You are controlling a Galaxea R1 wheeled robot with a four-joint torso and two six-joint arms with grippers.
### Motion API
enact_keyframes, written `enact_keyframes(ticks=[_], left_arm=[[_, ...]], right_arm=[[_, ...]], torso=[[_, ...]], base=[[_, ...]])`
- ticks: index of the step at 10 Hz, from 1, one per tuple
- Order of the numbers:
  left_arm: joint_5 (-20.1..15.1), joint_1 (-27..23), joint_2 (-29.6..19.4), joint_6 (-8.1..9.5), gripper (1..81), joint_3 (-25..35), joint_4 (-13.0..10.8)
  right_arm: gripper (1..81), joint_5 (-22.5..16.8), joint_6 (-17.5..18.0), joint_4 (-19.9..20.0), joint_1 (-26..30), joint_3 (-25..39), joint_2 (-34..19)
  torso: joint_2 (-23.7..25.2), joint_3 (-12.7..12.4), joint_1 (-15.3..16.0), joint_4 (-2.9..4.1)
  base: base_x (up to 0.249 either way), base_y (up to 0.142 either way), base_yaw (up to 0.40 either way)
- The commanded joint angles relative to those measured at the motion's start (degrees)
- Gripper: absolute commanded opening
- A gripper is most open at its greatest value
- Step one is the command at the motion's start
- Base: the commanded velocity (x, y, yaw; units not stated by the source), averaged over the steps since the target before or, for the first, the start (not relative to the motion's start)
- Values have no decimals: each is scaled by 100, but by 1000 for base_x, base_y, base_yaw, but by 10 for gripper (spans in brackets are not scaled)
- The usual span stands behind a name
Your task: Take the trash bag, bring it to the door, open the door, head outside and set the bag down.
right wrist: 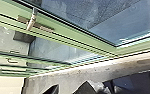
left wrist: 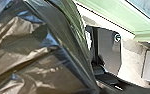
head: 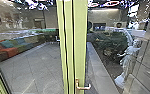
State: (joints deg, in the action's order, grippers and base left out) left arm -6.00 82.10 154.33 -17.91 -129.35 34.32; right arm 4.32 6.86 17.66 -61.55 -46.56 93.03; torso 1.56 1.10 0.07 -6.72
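Bag (left wrist: 38,60) of thin, dark plastic, close to the camera on the robot's left wrist and near the robot's own dark plate (left wrist: 108,51). It should handle as something soft and limp, with no shape of its own, and slippery on the outside. Its weight cannot be told for certain; the long, drawn folds suggest a modest load inside, enough to make it sway or bulge. The plastic could tear if pinched at one thin spot or if it catches on the door's frame (head: 79,37) or handle (head: 84,88). The best hold would be a thick bunch of plastic at the neck, above the contents; where the neck lies cannot be made out. The state of each end effector, left or right, cannot be told, so whether the left one grips the bag is uncertain.

The bag's surface is glossy and nearly opaque, black to smoky brown, with bronze glints and a few bluish patches where light strikes. One part is crumpled into small, irregular creases; along one edge, smoother folds run long and close together. No label can be read on it.
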Motion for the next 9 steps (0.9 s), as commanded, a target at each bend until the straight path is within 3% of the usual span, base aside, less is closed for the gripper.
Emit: enact_keyframes(ticks=[1, 3, 6, 9], left_arm=[[-437, -339, -121, -2, 10, 59, 58], [-437, -339, -113, -2, 10, 59, 66], [-437, -339, -95, -2, 10, 59, 66], [-411, -339, -113, -2, 10, 59, 75]], right_arm=[[811, -2289, 225, 624, 2051, 289, -729], [811, -3118, 753, 537, 2946, 148, -800], [811, -3839, 1491, 388, 3775, -36, -494], [811, -4773, 3286, -782, 4769, 130, -9]], torso=[[0, 0, 0, 0], [0, 0, 0, 0], [0, 0, 0, 0], [0, 0, 0, 0]], base=[[0, 0, 0], [0, 0, 0], [0, 0, 0], [0, 0, 0]])
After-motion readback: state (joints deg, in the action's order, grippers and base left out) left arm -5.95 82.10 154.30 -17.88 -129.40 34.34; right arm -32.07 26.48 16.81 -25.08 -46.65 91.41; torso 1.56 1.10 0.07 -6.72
